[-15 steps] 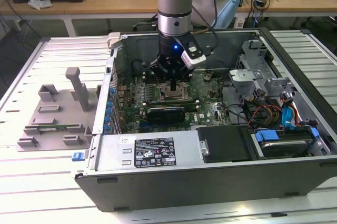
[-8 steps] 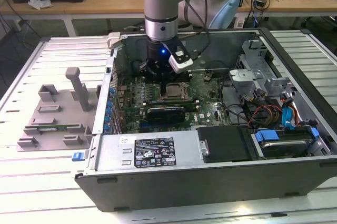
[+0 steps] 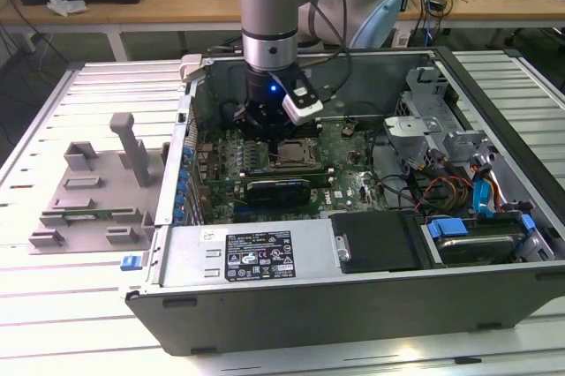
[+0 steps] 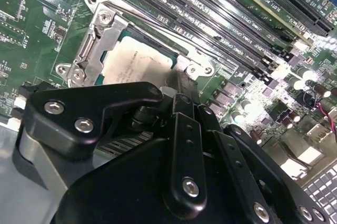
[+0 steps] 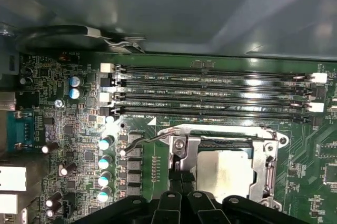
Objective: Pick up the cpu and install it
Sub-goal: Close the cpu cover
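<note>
We see the cpu (image 5: 225, 170) as a small, flat, square chip with a pale silver-grey metal top that has a soft sheen and some faint print. It lies flat and level inside the socket frame (image 5: 266, 165), squared to the frame's bars rather than turned or tipped. In both wrist views the frame borders it closely on three sides, and its fourth edge is hidden from us. In the second wrist view the cpu (image 4: 138, 65) sits within the socket frame (image 4: 96, 33) with its top face up and bare. We cannot tell whether the frame presses on its rim or merely surrounds it.
</note>
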Robot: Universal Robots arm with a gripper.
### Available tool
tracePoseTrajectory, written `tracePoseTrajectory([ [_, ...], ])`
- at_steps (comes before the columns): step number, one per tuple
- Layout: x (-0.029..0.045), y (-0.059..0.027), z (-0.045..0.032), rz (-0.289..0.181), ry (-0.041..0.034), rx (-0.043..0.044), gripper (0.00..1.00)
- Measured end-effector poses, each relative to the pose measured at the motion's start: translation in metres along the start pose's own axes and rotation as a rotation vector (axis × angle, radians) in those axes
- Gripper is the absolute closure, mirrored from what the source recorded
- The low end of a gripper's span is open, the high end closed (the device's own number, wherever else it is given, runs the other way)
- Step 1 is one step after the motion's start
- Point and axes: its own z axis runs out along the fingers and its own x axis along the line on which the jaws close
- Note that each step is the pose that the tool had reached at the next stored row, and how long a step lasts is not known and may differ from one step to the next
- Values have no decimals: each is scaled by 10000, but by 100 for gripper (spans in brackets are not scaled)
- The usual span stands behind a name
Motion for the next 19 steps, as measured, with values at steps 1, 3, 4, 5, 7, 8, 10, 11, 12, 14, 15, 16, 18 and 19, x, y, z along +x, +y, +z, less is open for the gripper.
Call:
tracePoseTrajectory([
  [1,-6,0,0,0,1,1,89],
  [3,-18,-1,0,1,0,1,89],
  [4,-29,-1,0,0,0,1,89],
  [5,-47,-2,0,0,0,0,89],
  [7,-62,-3,0,0,2,1,89],
  [8,-72,-3,1,0,-3,-1,89],
  [10,-90,-4,0,-2,-1,1,89],
  [11,-92,-5,0,-1,-1,1,89],
  [12,-92,-5,0,-1,-1,0,89],
  [14,-93,-4,-1,-1,1,2,89],
  [15,-94,-4,-4,0,-1,0,89],
  [16,-94,-5,-20,-1,-1,-1,89],
  [18,-93,-8,-52,-1,0,1,89],
  [19,-93,-10,-75,-1,0,1,89],
])
